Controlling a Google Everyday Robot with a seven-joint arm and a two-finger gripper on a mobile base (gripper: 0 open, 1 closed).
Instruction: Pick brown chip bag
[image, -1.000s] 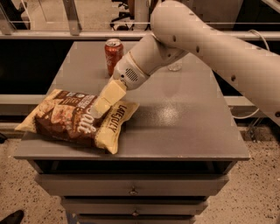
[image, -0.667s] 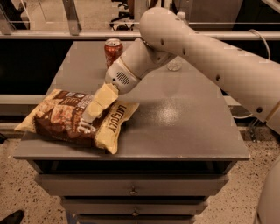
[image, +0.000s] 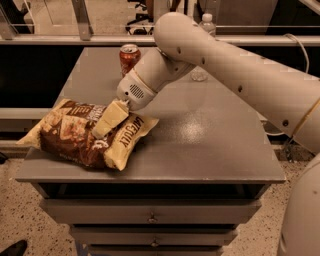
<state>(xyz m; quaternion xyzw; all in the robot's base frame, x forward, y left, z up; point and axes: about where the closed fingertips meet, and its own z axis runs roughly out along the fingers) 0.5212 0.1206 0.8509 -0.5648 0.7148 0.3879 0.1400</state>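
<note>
The brown chip bag (image: 70, 137) lies flat at the front left corner of the grey table (image: 210, 135). It has a dark brown middle and cream-yellow ends. My gripper (image: 109, 121) reaches down from the upper right. It rests over the bag's right half, beside the cream end with dark lettering. My white arm (image: 225, 65) runs across the table's right side.
A red soda can (image: 129, 57) stands at the back of the table, just behind my wrist. A clear bottle (image: 206, 22) stands behind my arm. Drawers (image: 150, 217) sit under the tabletop. A rail runs behind the table.
My gripper has moved left and down, from the bag's right end to farther over its brown middle. The bag's cream right end has been drawn in slightly; the can has not moved.
</note>
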